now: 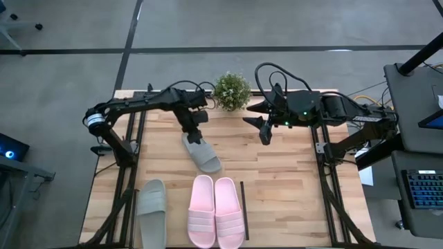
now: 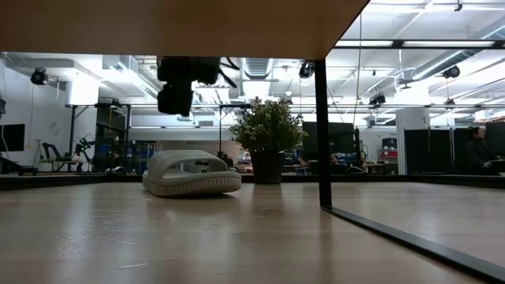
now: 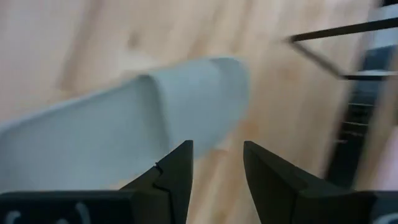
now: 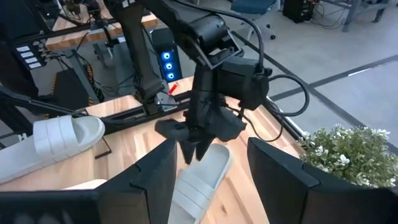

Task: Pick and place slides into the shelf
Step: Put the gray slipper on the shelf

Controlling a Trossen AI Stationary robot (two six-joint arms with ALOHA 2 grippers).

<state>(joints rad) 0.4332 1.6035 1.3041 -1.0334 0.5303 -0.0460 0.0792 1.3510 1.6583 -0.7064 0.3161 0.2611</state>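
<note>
Hovering my left gripper [image 1: 196, 135] over the heel end of a grey-green slide [image 1: 203, 155] mid-table; fingers [image 3: 177, 174] parted w/ a gap, nothing between them, slide lying flat on the wood just below. Its mate, 2nd grey-green slide [image 1: 151, 207], sits at the near left edge of the table [image 1: 277, 180]. Next over, the pink pair [image 1: 216, 211] lies side by side, touching, beside a thin black shelf bar [image 1: 244, 201]. A small potted plant [image 1: 231, 91] stands at the far edge. My right gripper [image 1: 264, 131] hangs over the table right of centre, jaws apart & empty, well clear of all slides.
</note>
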